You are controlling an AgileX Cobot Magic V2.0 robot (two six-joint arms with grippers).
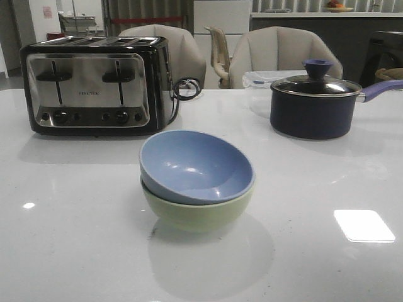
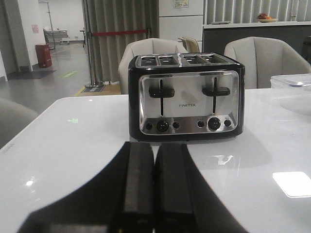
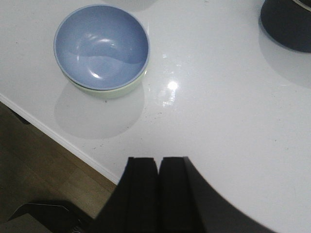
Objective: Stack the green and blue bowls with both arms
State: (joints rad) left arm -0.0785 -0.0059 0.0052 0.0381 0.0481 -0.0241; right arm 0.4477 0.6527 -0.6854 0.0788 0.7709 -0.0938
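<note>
Looking through the front view first, I see the blue bowl (image 1: 196,165) nested inside the green bowl (image 1: 196,214), slightly tilted, at the centre of the white counter (image 1: 75,239). Only the green bowl's outer wall shows; its inside is hidden by the blue one. Neither arm appears in this view. At upper left stands the toaster (image 1: 97,85); there is a small brand mark on its steel face, too small for me to read here. At upper right sits the dark saucepan (image 1: 313,106), its purple handle cut off by the frame edge.

From the left wrist view, the left gripper (image 2: 154,184) fills the bottom centre, jaws pressed together with nothing between them. The toaster (image 2: 187,97) faces me squarely at centre, and I can read "FINETEK" on it. A clear container (image 2: 291,90) is cut off at the right edge.

From the right wrist view, the right gripper (image 3: 159,194) sits at bottom centre, jaws closed and empty. The blue bowl (image 3: 101,46) lies at upper left, with just a sliver of green bowl (image 3: 114,92) showing beneath its rim. The saucepan (image 3: 286,24) is clipped by the upper right corner.
</note>
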